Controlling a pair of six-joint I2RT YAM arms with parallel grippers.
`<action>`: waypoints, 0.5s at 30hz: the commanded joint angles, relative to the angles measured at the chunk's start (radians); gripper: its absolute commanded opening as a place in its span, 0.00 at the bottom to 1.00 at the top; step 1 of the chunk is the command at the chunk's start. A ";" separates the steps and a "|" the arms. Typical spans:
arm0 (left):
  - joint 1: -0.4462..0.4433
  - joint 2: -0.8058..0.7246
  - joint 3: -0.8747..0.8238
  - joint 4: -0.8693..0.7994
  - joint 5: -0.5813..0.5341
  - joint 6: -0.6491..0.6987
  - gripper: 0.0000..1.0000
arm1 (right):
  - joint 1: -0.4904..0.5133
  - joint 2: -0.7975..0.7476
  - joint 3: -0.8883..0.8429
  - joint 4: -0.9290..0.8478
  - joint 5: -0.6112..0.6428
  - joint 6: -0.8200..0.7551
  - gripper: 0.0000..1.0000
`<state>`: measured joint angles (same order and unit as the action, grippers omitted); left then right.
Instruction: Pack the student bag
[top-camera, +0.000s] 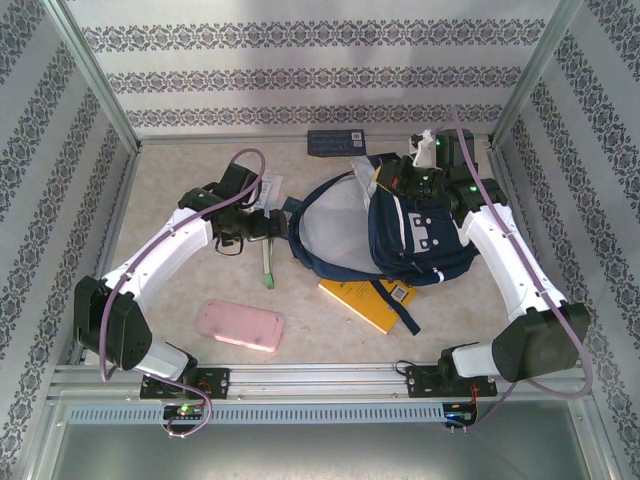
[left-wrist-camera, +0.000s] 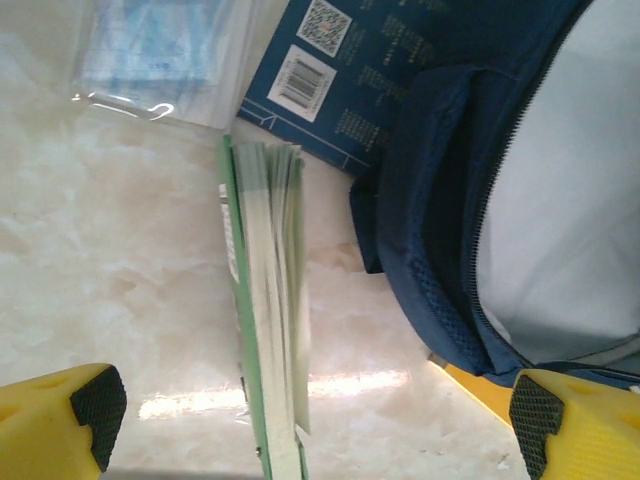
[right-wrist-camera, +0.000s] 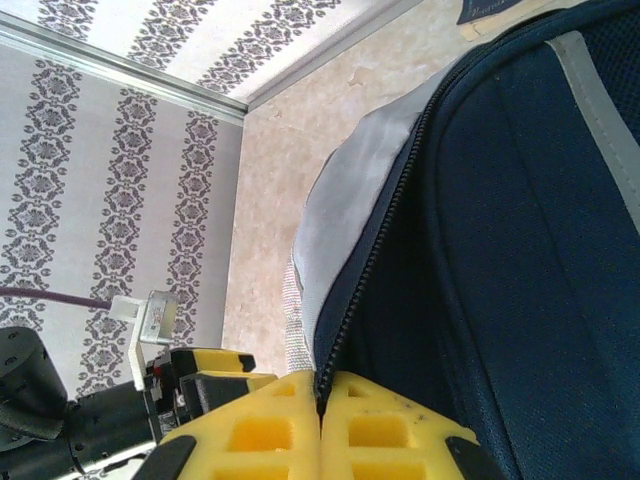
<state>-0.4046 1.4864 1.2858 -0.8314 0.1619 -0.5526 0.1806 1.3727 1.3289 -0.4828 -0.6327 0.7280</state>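
Note:
The student bag (top-camera: 415, 235), a navy backpack, lies in the middle of the table with its main zip open and pale grey lining (top-camera: 335, 225) showing. My right gripper (right-wrist-camera: 322, 400) is shut on the bag's zipper edge (right-wrist-camera: 375, 250) at the bag's far side (top-camera: 415, 180). My left gripper (top-camera: 263, 228) hangs open just left of the bag's mouth. A thin green-covered notebook (left-wrist-camera: 265, 330) lies on the table below and between its yellow fingers (left-wrist-camera: 85, 415), touching neither. The bag's rim (left-wrist-camera: 440, 230) is to the right of the notebook.
A yellow book (top-camera: 368, 300) sticks out from under the bag's near side. Near the front left lies a pink case (top-camera: 240, 325). A dark blue box (top-camera: 335, 142) with barcodes lies at the back, a clear plastic packet (left-wrist-camera: 150, 50) near my left gripper. Patterned walls enclose the table.

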 joint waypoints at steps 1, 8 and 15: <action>0.001 0.039 -0.016 -0.048 -0.036 0.010 1.00 | -0.003 -0.054 -0.005 0.016 0.008 -0.024 0.00; -0.004 0.140 -0.022 -0.012 -0.008 -0.015 0.99 | -0.001 -0.054 -0.020 0.024 0.008 -0.017 0.00; -0.004 0.212 -0.041 0.055 0.020 -0.054 0.91 | 0.006 -0.054 -0.039 0.041 0.010 -0.009 0.00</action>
<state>-0.4046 1.6733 1.2556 -0.8143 0.1684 -0.5800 0.1810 1.3544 1.2995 -0.4812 -0.6285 0.7261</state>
